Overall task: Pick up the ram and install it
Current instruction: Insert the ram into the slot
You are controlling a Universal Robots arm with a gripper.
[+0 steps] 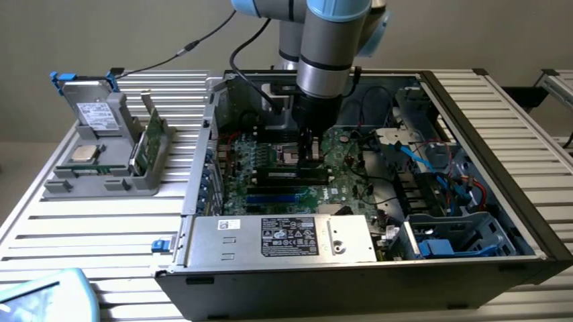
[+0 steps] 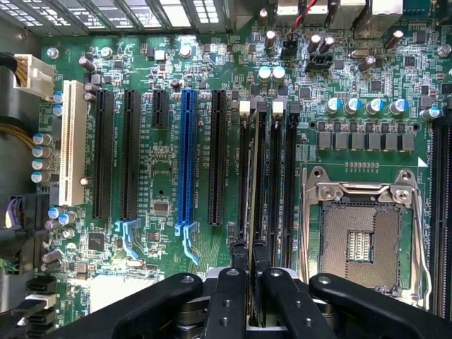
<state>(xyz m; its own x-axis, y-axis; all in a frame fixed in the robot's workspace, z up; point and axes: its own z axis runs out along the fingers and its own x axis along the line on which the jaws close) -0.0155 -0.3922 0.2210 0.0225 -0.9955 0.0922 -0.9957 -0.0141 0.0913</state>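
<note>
Black fingers (image 2: pixel 229 296) of the end effector (image 2: pixel 250 248) were nearest the lens, clenched on the ram (image 2: pixel 249 304), which showed as a thin edge-on strip pinched between them. Grip: across the flat faces, with the stick kept on edge, presumably so that its contact edge could meet a slot squarely.

Position of the ram: inside the end effector's grasp, directly over the bank of black memory slots (image 2: pixel 282 176), lined up lengthwise with the slot nearest the expansion slots. Whether it had touched that slot could not be told.

Adjacent, one side: open processor socket (image 2: pixel 360 236), with no chip in it, its metal frame just beside the memory slots. Other side: a blue expansion slot (image 2: pixel 187 162) among black ones, then a white slot (image 2: pixel 69 152).

Enclosure: computer case (image 1: pixel 528 221), laid on its side with the panel off, so that the motherboard faced up and the arm (image 1: pixel 327 40) could reach straight down into it. A silver power supply (image 1: pixel 286 238) lay along the near wall.

Outlying: grey holder (image 1: pixel 98 178) on the slatted surface (image 1: pixel 90 228), at the exterior view's left of the case and well apart from the end effector. It carried a silver processor chip (image 1: pixel 83 154) and a broader green board (image 1: pixel 154 137) standing on edge, apparently parked as parts for pick-up.
</note>
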